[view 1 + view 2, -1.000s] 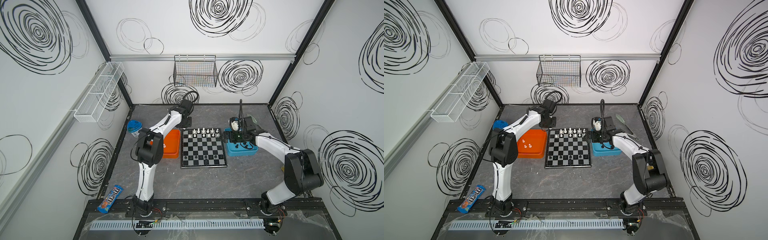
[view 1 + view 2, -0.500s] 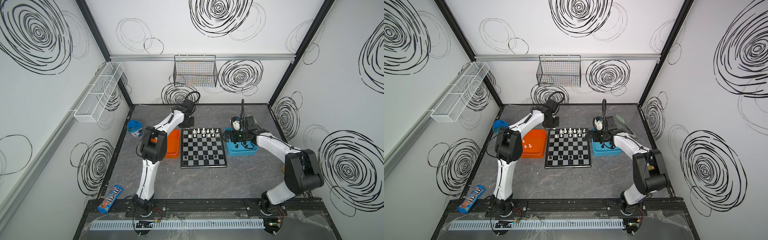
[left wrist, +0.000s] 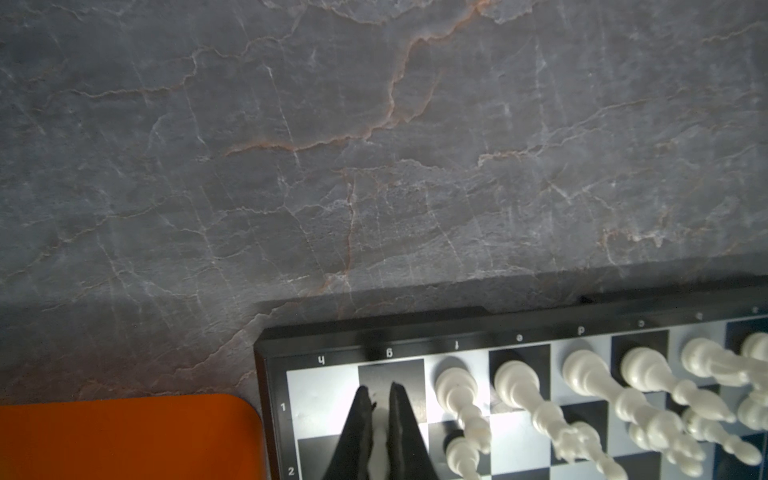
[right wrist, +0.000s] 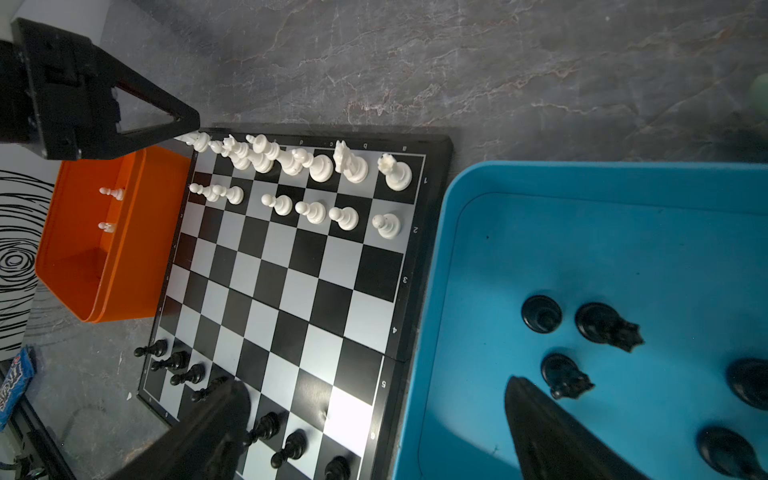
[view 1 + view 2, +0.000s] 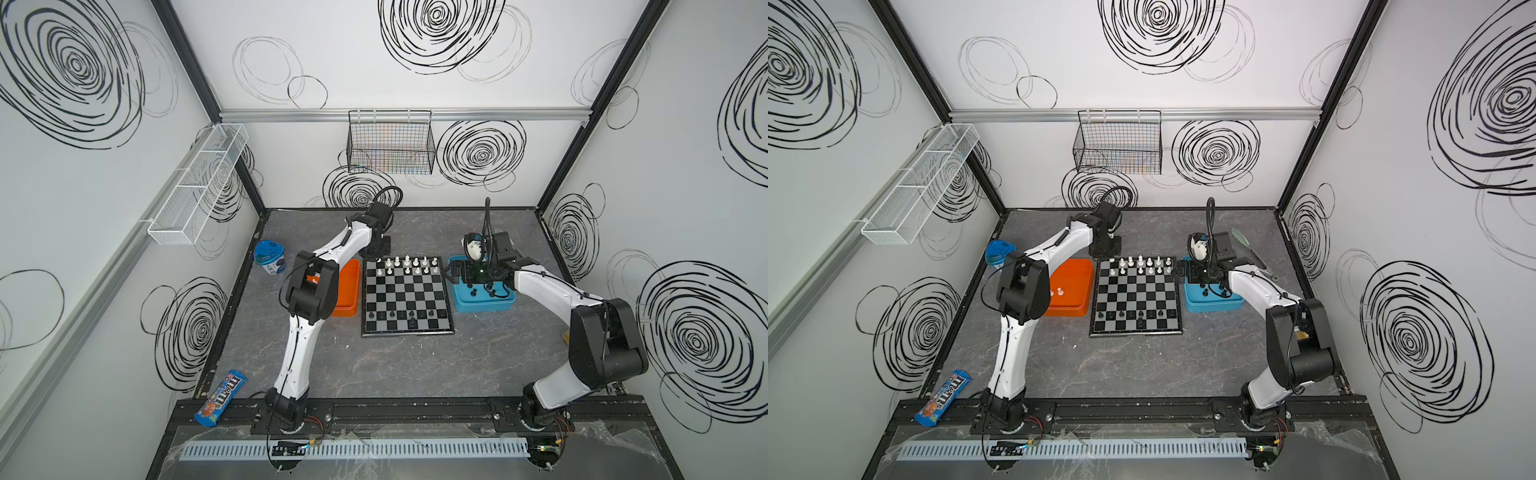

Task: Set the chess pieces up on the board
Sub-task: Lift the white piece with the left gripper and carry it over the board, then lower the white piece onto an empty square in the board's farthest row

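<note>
On the grey worktop (image 5: 395,374) the board (image 5: 405,291) lies mid-frame, between an orange tray (image 5: 1073,291) and a blue tray (image 5: 484,305). The right gripper (image 4: 374,384) hangs above the blue tray, jaws spread wide. The left gripper (image 3: 379,395), at the board's upper-left corner, has its jaws clenched on a white chessman (image 3: 380,453).

My left gripper (image 3: 379,392) hangs pinched shut over the board's (image 4: 419,266) far left corner; my right gripper (image 4: 374,386) gapes wide (elbow bent) astride its right edge.
</note>
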`<state>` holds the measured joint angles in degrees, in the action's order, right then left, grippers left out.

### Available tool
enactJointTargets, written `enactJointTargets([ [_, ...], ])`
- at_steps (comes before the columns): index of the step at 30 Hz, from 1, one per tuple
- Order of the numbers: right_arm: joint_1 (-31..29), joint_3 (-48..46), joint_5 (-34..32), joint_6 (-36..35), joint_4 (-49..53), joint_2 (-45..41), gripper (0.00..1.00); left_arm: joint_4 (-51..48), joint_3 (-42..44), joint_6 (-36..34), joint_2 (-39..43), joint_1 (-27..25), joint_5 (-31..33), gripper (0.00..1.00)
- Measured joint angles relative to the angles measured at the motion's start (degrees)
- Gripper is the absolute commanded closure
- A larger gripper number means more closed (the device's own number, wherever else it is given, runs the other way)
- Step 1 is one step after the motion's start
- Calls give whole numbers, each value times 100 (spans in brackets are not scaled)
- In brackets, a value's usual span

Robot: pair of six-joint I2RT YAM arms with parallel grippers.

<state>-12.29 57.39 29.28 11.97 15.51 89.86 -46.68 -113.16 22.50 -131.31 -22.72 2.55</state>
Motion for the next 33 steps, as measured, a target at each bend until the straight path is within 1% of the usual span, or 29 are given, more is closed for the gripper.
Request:
enactJointTargets([
  [12,37,-2,33,0,-7,0,0,-85,-284,0,-219,-22,-9,100],
  [33,66,-24,37,0,-44,2,0,-293,-289,-9,-221,-140,162,100],
])
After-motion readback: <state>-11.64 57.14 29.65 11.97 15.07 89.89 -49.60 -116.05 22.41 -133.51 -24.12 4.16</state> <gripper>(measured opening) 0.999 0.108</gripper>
